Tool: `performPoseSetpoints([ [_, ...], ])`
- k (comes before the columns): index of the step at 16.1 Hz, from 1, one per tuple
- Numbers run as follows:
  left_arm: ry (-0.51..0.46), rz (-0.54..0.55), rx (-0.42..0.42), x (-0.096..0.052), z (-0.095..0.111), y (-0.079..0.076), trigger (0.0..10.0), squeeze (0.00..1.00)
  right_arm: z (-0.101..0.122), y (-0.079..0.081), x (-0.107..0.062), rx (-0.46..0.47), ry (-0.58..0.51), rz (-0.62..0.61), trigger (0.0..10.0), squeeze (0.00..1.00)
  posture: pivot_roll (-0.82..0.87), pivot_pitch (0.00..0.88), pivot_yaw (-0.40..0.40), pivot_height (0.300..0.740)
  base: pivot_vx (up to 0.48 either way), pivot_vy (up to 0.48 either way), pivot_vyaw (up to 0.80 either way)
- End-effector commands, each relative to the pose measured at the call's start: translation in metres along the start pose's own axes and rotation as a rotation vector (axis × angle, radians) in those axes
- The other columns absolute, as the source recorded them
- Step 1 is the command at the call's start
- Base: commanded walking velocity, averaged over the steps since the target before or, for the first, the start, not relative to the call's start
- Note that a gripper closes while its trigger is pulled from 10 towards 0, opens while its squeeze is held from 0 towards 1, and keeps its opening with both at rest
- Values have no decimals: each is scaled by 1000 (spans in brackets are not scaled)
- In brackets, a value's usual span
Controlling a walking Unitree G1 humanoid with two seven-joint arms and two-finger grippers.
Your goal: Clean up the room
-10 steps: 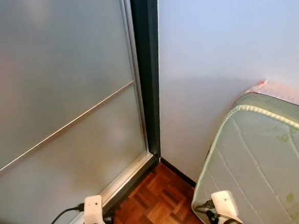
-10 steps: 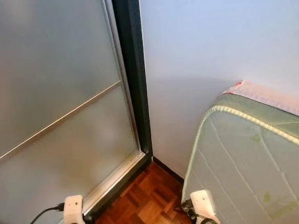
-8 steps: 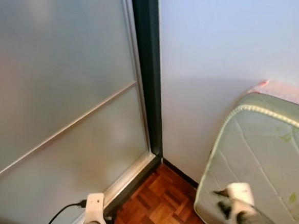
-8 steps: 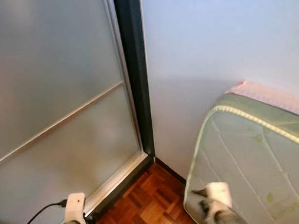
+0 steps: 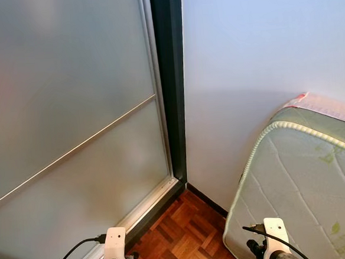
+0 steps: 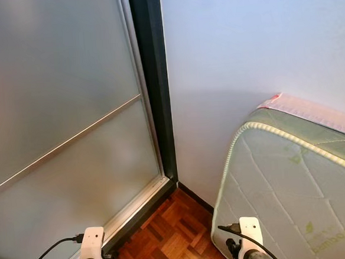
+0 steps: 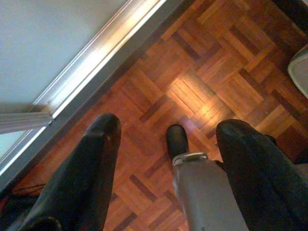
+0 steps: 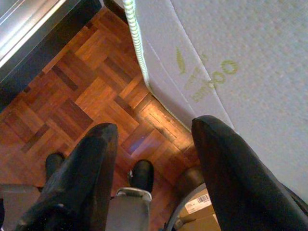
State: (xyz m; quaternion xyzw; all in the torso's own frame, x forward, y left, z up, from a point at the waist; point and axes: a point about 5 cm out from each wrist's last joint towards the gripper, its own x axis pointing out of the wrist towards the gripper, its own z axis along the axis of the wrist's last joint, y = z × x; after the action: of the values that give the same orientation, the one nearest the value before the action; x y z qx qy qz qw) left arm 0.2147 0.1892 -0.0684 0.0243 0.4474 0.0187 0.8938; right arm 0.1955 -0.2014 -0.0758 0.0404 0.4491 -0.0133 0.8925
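Note:
I stand in a room corner facing a frosted glass sliding door point(image 5: 70, 113) and a pale wall point(image 5: 262, 52). A green quilted mattress point(image 5: 306, 179) leans at the right. Both arms hang low; their white wrist mounts sit at the bottom edge, left point(image 5: 114, 243) and right point(image 5: 275, 236). My left gripper point(image 7: 166, 144) is open above the parquet floor point(image 7: 202, 72), holding nothing. My right gripper point(image 8: 154, 139) is open too, hanging beside the mattress edge point(image 8: 202, 62) with nothing between its fingers.
A dark door frame point(image 5: 172, 88) runs down the corner, with a silver floor track point(image 7: 96, 62) at the door's foot. My own feet point(image 7: 177, 140) stand on the parquet. A cardboard box point(image 8: 199, 211) with a label lies by my right foot.
The right wrist has settled from a blurred pose. The view has shifted slightly; nothing in the room has moved.

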Motion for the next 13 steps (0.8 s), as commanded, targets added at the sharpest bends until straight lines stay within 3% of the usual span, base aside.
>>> performPoseSetpoints([
  [1, 22, 16, 10, 0, -3, 3, 10000, 0, 0, 0, 0, 7, 3, 3, 10000, 0, -31, 0, 21, 740, 0, 0, 0],
  [8, 27, 15, 32, 0, -4, 3, 10000, 0, -1, 0, 0, 7, 13, 16, 10000, 0, -31, 0, 25, 740, 0, 0, 0],
  [13, 32, 16, 34, -1, -6, 3, 10000, 0, -2, -2, -1, 6, 20, 19, 10000, 0, -23, 0, 20, 740, -293, 0, 0],
])
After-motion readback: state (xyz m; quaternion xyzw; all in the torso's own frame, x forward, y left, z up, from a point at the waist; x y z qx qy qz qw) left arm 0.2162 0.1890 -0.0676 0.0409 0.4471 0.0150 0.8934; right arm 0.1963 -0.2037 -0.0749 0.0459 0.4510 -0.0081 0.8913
